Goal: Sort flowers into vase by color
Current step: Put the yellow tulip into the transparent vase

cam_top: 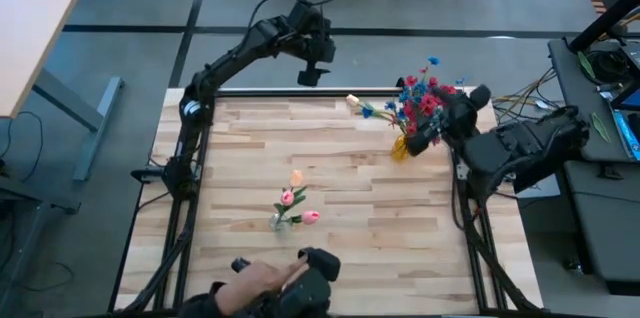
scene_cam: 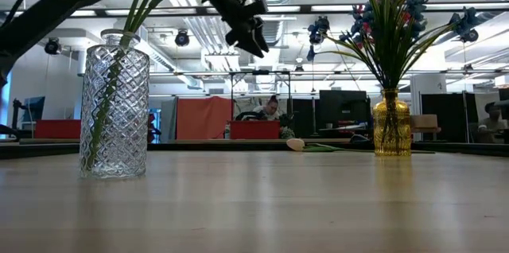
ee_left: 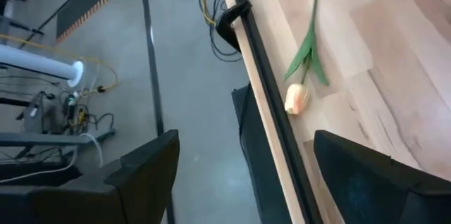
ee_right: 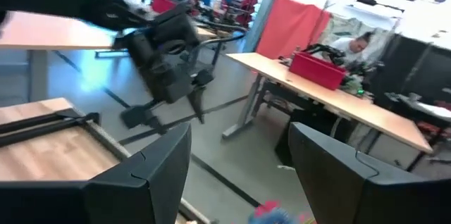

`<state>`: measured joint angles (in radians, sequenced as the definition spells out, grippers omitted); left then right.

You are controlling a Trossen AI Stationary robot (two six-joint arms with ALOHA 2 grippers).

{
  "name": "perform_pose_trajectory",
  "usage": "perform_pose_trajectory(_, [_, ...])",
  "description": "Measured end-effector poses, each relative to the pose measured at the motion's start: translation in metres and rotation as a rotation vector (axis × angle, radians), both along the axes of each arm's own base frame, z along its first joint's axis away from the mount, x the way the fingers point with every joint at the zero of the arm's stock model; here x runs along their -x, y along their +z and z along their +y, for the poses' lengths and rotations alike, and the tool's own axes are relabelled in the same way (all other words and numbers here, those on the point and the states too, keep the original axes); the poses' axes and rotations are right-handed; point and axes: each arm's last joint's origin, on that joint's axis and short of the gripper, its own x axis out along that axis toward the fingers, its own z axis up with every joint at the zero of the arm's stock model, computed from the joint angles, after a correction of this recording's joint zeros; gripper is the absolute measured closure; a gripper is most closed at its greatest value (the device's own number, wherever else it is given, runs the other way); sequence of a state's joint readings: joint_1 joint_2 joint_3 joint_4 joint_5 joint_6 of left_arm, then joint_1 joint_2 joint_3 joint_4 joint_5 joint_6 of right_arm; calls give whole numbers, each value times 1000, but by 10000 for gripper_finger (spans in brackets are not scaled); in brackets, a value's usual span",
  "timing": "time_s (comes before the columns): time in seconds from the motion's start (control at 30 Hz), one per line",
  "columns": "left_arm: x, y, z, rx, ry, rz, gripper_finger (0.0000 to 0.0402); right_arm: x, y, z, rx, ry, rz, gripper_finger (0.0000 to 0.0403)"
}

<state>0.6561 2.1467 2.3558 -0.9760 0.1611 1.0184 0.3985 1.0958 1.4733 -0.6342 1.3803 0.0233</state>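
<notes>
We see 1 cream tulip (ee_left: 297, 98) left lying at the bench (cam_top: 350, 173) edge — the left pincer (cam_top: 311, 76) hovers wide just beyond it. A careless approach could nudge it off; the right pincer (cam_top: 425, 141), wide, is high above the yellow vase (cam_top: 401, 147).

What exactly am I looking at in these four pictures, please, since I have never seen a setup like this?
Two dark robot arms work at a wooden table. One picture looks down from above, one looks level across the tabletop, and two come from cameras on the wrists. The left gripper hovers open over the far edge, above a loose cream tulip. The right gripper, also open, is high above the yellow vase of red and blue flowers. A clear vase holds pink and peach buds. Nothing is held.
</notes>
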Motion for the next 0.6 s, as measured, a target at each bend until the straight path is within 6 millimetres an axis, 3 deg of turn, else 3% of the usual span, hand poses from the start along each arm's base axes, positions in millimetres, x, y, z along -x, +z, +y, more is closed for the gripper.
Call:
perform_pose_trajectory(0.27, [15,41,-26,74,84,-144,92,-20,25,-61,-41,107,24,172])
perform_pose_trajectory(0.4, [31,72,-38,177,206,-294,92,-22,36,-104,-19,-45,36,172])
perform_pose_trajectory(0.6, [61,114,-60,268,299,-479,92,-21,22,-179,-174,-165,131,172])
